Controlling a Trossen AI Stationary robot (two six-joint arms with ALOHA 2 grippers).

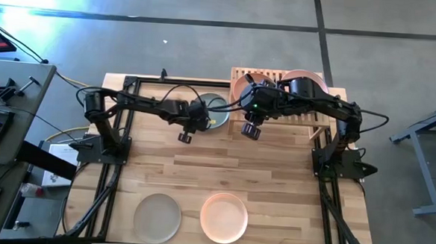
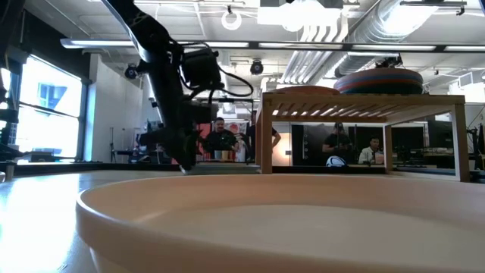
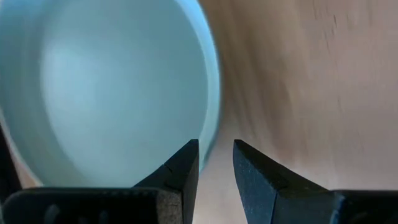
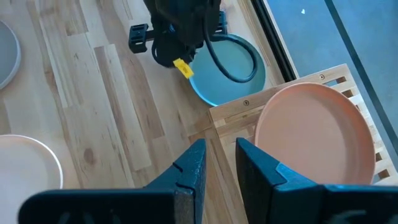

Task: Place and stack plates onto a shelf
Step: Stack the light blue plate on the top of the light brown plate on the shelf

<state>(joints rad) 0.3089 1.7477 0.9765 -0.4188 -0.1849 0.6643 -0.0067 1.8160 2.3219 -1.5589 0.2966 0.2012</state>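
A pale blue plate (image 1: 218, 113) lies flat on the tabletop just left of the shelf (image 1: 315, 121). My left gripper (image 1: 203, 120) is down at its near rim, open, one finger over the plate's inside and one outside the rim (image 3: 214, 118). My right gripper (image 4: 221, 165) hangs open and bare high over the shelf's near left corner (image 4: 249, 106). A pink plate (image 4: 311, 130) sits on the shelf's left half. A stack of plates (image 2: 379, 80) sits on the right half. My left gripper comes steeply from above at the pale blue plate's near rim (image 3: 210, 140), its fingers (image 3: 186, 162) on either side of that rim. I cannot tell whether they touch it. The plate lies flat on the table.
A grey plate (image 1: 157, 216) and a peach plate (image 1: 224, 217) lie near the table's front edge; the peach one fills the low view's foreground (image 2: 288, 220). Bare wood lies between them and the arms. People sit in the room beyond the table.
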